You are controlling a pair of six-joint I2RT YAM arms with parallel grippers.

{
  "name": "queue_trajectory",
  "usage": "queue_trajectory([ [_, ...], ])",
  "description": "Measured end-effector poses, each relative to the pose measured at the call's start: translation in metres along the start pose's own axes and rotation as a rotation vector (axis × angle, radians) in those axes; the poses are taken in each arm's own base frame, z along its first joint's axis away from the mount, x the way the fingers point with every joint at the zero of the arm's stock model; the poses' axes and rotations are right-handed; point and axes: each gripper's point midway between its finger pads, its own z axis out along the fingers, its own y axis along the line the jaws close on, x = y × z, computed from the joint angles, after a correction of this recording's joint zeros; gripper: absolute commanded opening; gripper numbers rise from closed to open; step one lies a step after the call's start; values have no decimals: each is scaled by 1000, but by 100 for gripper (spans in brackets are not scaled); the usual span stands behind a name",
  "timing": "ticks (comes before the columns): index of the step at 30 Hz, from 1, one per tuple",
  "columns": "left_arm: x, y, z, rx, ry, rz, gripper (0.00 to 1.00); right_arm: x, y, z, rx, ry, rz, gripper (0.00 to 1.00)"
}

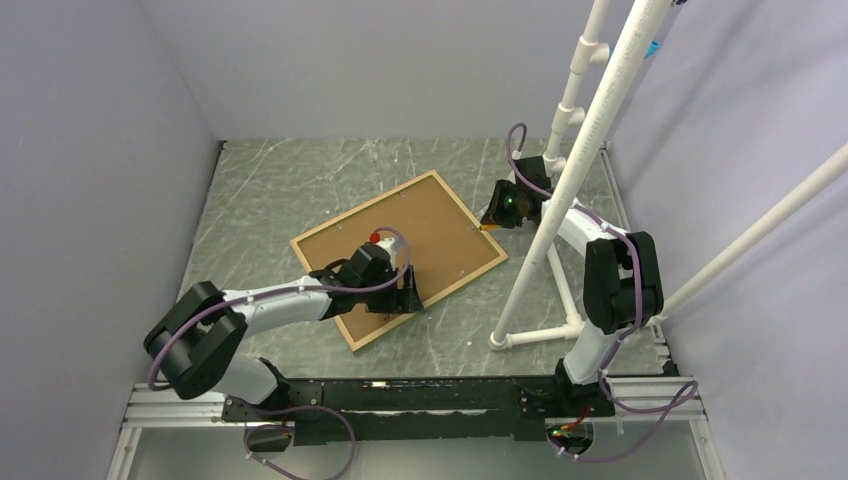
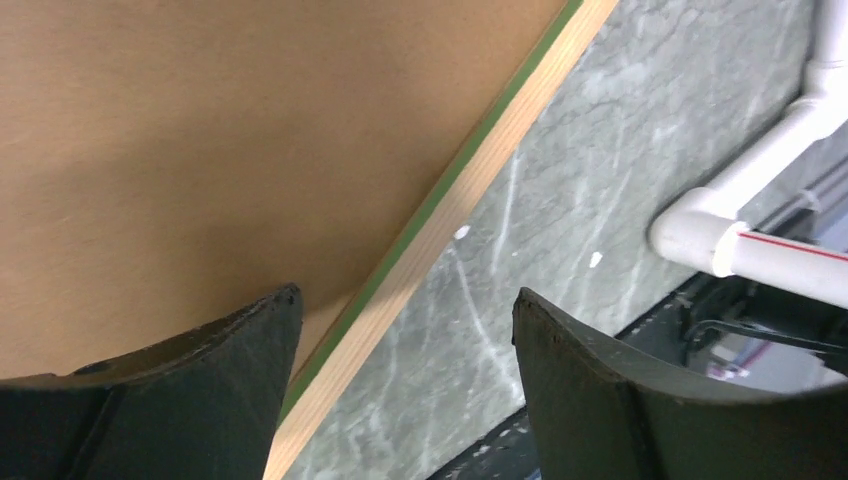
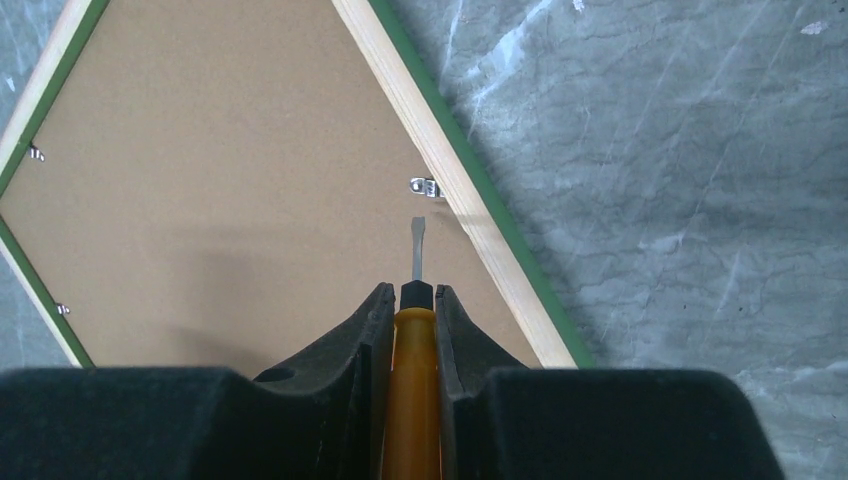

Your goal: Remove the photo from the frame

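A: Where's the frame [image 1: 470, 215]?
B: Face down on the table [image 1: 300, 180], board [image 1: 420, 215] up, beneath both claws. The photo is hidden.
A: And the left claw [image 2: 405, 300]?
B: Fingers apart, straddling the rim: one over the board, the other over bare table.
A: And the right claw [image 3: 412, 292]?
B: Clamped on a screwdriver [image 3: 412, 350]. The blade points straight ahead, its tip just short of a metal clip [image 3: 426, 186] on the rim.

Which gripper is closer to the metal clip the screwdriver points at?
Right. The right gripper holds the screwdriver with its tip just short of the clip on the frame. The left gripper hangs open over the frame's near edge, well away.
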Motion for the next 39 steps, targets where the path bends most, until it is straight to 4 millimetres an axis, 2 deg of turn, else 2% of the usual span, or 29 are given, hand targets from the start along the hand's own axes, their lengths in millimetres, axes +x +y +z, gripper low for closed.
queue_trajectory([
  [2,-3,4,-6,-11,-17,23,80,1,0,0,-2,6,-1,0],
  [5,7,12,-17,-23,1,65,79,3,1,-1,-7,12,-6,0],
  [9,17,3,-30,4,33,116,78,3,1,-1,-10,12,-11,0],
  [11,21,-15,-35,32,47,162,79,5,0,-1,-11,16,-12,0],
  [15,22,-67,-40,130,58,250,78,10,-1,-1,-11,25,-12,0],
  [18,24,-86,-29,161,88,269,78,12,-2,-1,-9,29,-11,0],
  [20,29,-81,-15,133,125,265,79,13,-3,-1,-8,29,-11,0],
  [25,51,-44,19,-12,240,244,79,10,-2,-4,-8,19,-20,0],
  [29,41,-41,24,-55,199,216,80,7,-5,-6,13,4,-33,0],
  [32,38,-35,23,-62,171,169,82,7,-9,-6,30,0,-41,0],
  [34,36,-24,15,-61,142,122,82,6,-10,-6,36,-4,-42,0],
  [39,16,27,-15,-69,28,-69,85,6,-4,-6,25,-1,-49,0],
])
